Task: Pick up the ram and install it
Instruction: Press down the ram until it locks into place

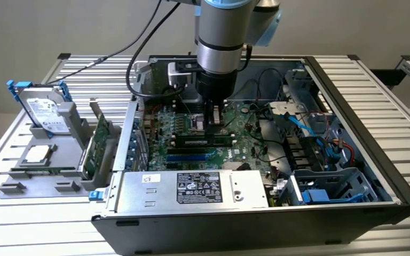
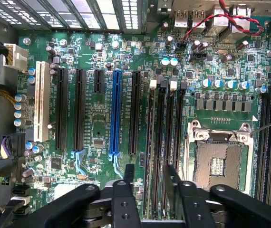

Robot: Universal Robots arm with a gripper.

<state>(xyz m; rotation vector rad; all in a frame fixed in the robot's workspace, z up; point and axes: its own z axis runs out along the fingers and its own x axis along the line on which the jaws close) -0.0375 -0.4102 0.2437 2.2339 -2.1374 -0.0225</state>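
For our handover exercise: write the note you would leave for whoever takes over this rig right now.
Pincer: open, holding nothing, low over the memory slots.
Ram: appears to stand in a slot directly beneath the pincer.
Done: ram seems picked up and brought to its slot.
Left: full seating and latching cannot be confirmed from these views.
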